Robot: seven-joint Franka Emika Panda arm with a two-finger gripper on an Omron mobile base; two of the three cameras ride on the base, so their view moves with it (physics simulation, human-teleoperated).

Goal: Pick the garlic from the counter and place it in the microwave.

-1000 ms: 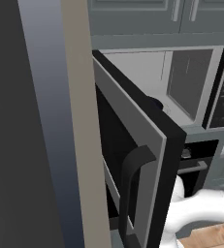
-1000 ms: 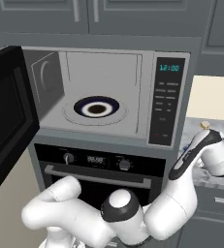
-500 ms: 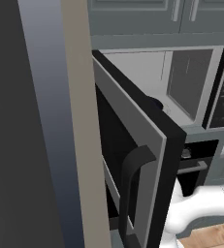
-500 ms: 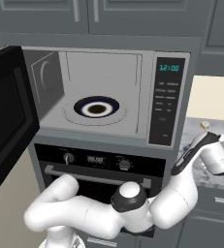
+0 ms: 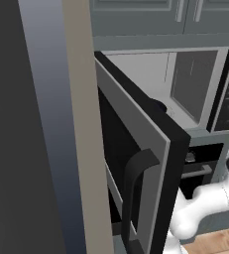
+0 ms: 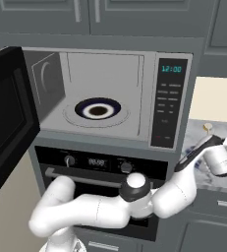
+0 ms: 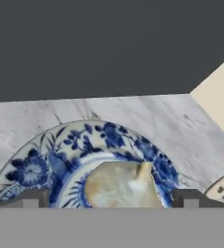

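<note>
The garlic (image 7: 120,185), a pale cream bulb, lies on a blue-and-white patterned plate (image 7: 40,167) on the marble counter (image 7: 147,114). My gripper (image 7: 112,199) is open, with one dark fingertip on each side of the bulb and clear gaps between them. In the right base view my white hand (image 6: 223,160) hangs low over the counter (image 6: 199,135), right of the microwave (image 6: 174,98). The microwave's black-framed door (image 6: 7,118) is swung wide to the left. Its pale cavity holds a blue-rimmed dish (image 6: 98,109). The left base view shows the door (image 5: 136,163) edge-on with its curved handle.
A black oven (image 6: 100,162) with knobs and a bar handle sits under the microwave. Grey cabinets (image 6: 125,15) run above. A small yellowish object (image 6: 207,127) stands at the back of the counter. A tall grey panel (image 5: 36,124) blocks the left of the left base view.
My elbow has swung right and risen a little. The hand has stayed at about the same height over the counter at the right. The microwave and its door are unchanged.
</note>
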